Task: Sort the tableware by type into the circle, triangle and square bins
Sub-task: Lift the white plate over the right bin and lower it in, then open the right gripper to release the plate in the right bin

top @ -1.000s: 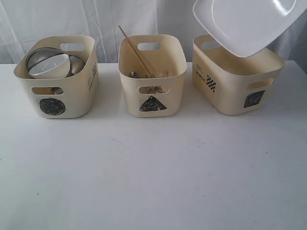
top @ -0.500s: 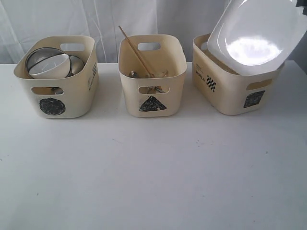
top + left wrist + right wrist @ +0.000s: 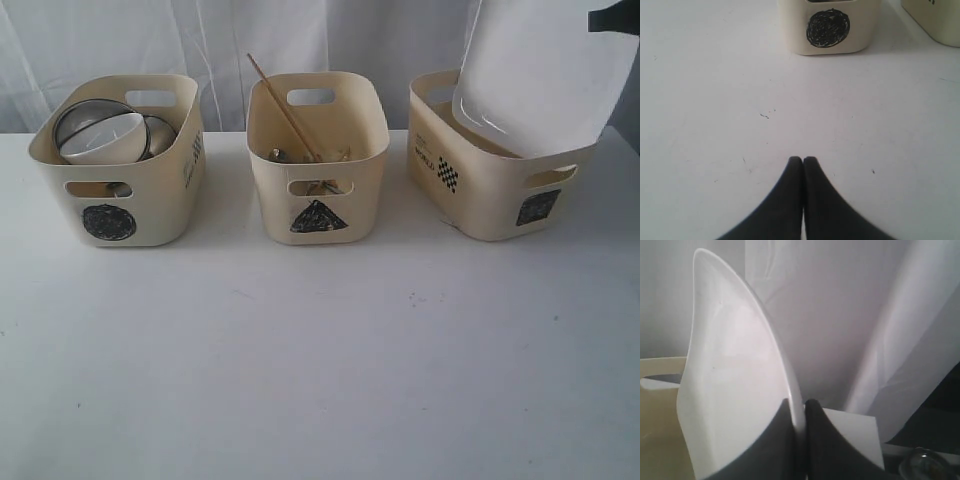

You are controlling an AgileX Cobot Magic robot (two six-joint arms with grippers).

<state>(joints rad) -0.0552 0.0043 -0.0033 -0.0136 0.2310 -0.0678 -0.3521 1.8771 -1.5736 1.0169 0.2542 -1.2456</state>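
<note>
One plate (image 3: 535, 75) | near-upright, lower edge at square bin (image 3: 480, 195) rim

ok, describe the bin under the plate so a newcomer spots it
Three cream bins stand in a row at the back of the white table. It is the right-hand bin, with the white plate tilted steeply over it. Only it has a black square on its front.

looks like a staged lab test setup: a plain white table (image 3: 320, 380) before a white curtain backdrop (image 3: 200, 40), with a circle bin (image 3: 150, 205), triangle bin (image 3: 275, 200) and square bin (image 3: 485, 200) in a row, each bearing a hand-scribbled black mark.
</note>
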